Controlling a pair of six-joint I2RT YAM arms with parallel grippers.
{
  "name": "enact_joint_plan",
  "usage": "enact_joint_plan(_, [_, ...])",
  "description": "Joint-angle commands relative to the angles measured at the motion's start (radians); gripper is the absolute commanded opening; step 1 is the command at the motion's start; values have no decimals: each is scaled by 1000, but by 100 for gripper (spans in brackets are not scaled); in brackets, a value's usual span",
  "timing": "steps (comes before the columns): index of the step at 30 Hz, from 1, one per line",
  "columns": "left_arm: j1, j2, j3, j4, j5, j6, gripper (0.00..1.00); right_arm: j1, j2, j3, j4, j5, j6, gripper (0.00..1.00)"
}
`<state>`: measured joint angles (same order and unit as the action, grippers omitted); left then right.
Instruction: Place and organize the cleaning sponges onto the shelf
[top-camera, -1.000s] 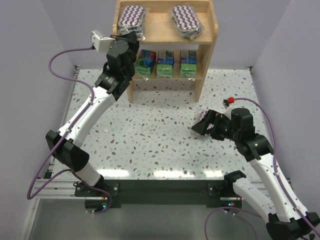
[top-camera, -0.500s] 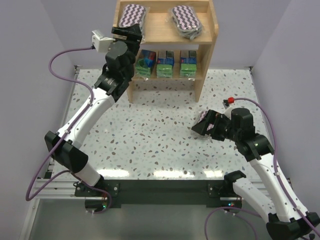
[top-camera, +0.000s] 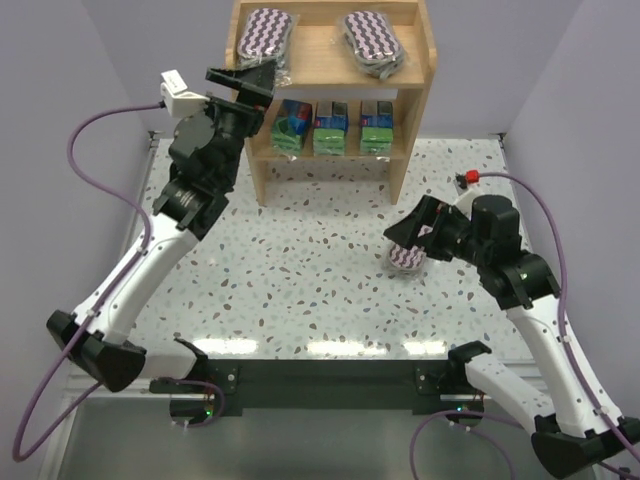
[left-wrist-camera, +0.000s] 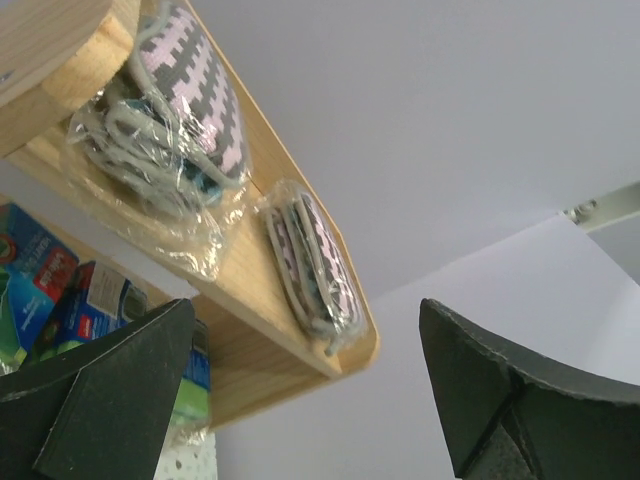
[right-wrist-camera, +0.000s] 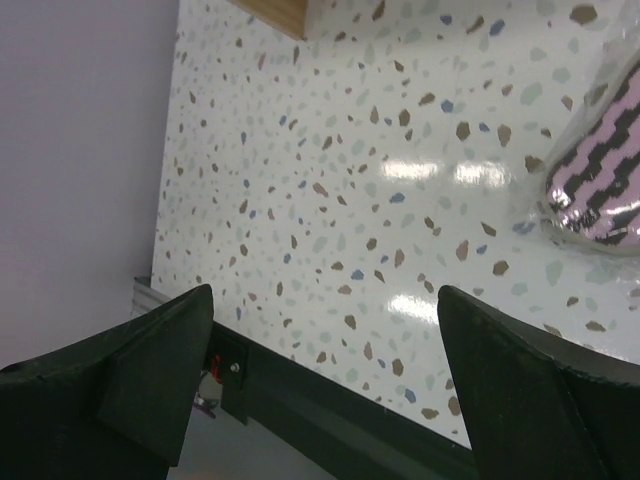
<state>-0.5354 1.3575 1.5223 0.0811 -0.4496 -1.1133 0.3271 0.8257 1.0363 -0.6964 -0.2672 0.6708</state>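
Note:
The wooden shelf (top-camera: 410, 80) stands at the back. Two oval zigzag sponges lie on its top tier, one at the left (top-camera: 264, 30) and one at the right (top-camera: 372, 40). Three green-and-blue packs (top-camera: 330, 127) line the lower tier. My left gripper (top-camera: 250, 78) hangs open just off the shelf's left front corner, holding nothing. In the left wrist view it (left-wrist-camera: 305, 390) looks up at both ovals (left-wrist-camera: 185, 90) (left-wrist-camera: 315, 265). A third oval sponge (top-camera: 408, 257) lies on the table. My right gripper (top-camera: 415, 228) stands open just above it, with the sponge (right-wrist-camera: 600, 170) partly hidden beneath the jaws.
The speckled table (top-camera: 300, 270) stretches between the arms. Its dark near rail (right-wrist-camera: 330, 385) runs along the front edge. Purple walls close in on the left, right and behind the shelf. The shelf's right side panel (top-camera: 400, 170) stands near the right arm.
My left gripper opened, let go of the left oval sponge on the top tier and drew back. My right gripper lifted a little above the table sponge, uncovering more of it.

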Motion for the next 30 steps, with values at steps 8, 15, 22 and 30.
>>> enact_joint_plan(8, [-6,-410,-273,-78,356,260,99,1,318,537,187,14,203,97])
enact_joint_plan(15, [-5,-624,-431,-280,374,310,100,1,524,761,258,180,404,92])
enact_joint_plan(22, [-5,-719,-493,-409,396,337,100,1,682,910,288,350,547,87])
enact_joint_plan(30, [-5,-782,-510,-481,370,348,100,1,862,1114,252,407,599,82])
